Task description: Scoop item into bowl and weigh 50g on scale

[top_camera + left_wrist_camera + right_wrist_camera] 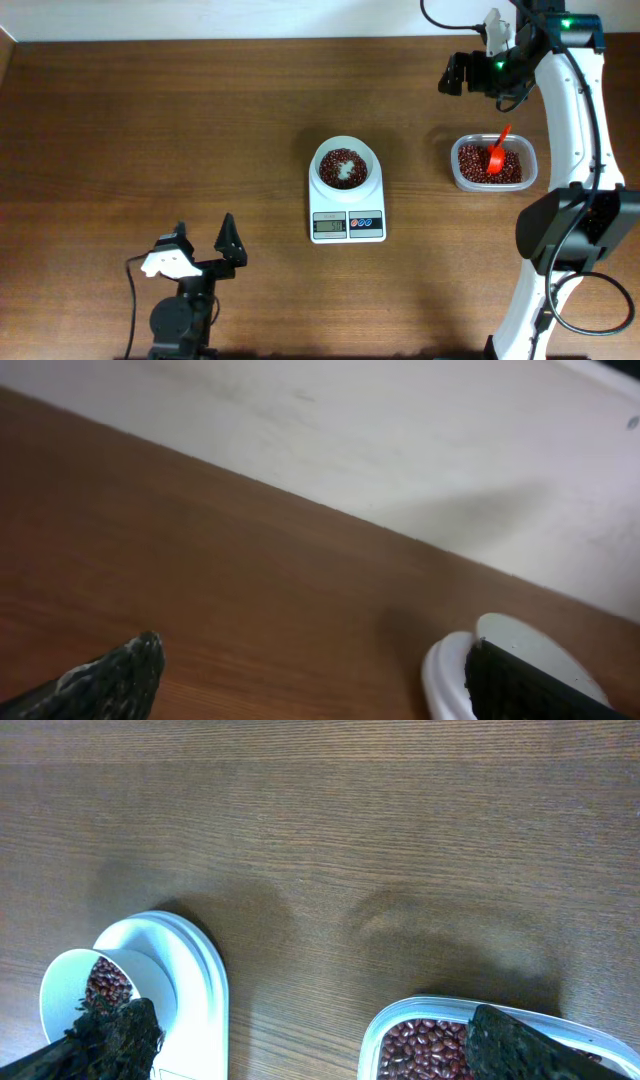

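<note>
The white scale [347, 225] sits mid-table with the white bowl [345, 143] on it. Red-brown beans [330, 168] cover part of the bowl's bottom. More beans [475, 165] fill a clear tub [492, 186] to the right. My right gripper [472, 52] hangs open above the table behind the tub, holding nothing. In its wrist view the right gripper [320, 1050] spans bare wood between the bowl [62, 990] and the tub [395, 1025]. My left gripper [203, 238] hangs open and empty near the front left. Its wrist view shows the left gripper [320, 690] and the scale's edge [442, 678].
A red scoop [497, 152] stands in the tub's beans, handle leaning toward the back. The right arm's white links [575, 110] rise along the right side. A pale wall [400, 430] borders the table's far edge.
</note>
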Controlling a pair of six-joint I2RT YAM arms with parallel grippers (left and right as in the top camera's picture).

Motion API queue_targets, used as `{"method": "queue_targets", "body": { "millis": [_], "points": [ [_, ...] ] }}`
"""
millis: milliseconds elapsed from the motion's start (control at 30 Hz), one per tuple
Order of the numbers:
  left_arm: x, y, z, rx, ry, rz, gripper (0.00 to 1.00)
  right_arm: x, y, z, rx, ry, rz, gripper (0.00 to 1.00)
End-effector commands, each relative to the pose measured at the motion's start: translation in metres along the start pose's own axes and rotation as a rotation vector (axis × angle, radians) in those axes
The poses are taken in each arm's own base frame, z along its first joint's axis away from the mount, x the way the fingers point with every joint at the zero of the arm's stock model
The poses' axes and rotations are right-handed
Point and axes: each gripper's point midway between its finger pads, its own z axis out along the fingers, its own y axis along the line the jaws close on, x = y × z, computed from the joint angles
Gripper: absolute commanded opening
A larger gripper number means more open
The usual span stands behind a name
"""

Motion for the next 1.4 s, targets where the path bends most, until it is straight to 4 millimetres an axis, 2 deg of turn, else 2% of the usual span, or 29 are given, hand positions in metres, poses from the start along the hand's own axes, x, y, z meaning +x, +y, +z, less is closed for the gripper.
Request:
{"method": "queue_targets", "body": {
  "millis": [0, 133, 1367],
  "points": [
    [0.0023, 0.0008, 0.0002, 0.01, 0.006, 0.199, 0.99, -0.0019, 0.0043, -0.0044, -0.012, -0.013, -0.009, 0.98],
    [0.0035, -0.0013, 0.0002, 0.024, 0.009, 0.348, 0.99, -0.0019, 0.0043, -0.0044, -0.012, -0.013, -0.009, 0.99],
    [0.0031, -0.0014, 0.0002, 0.024, 0.007, 0.35, 0.99, -0.0016, 0.0041, -0.0038, -0.012, -0.011, -0.008, 0.99]
  ]
}}
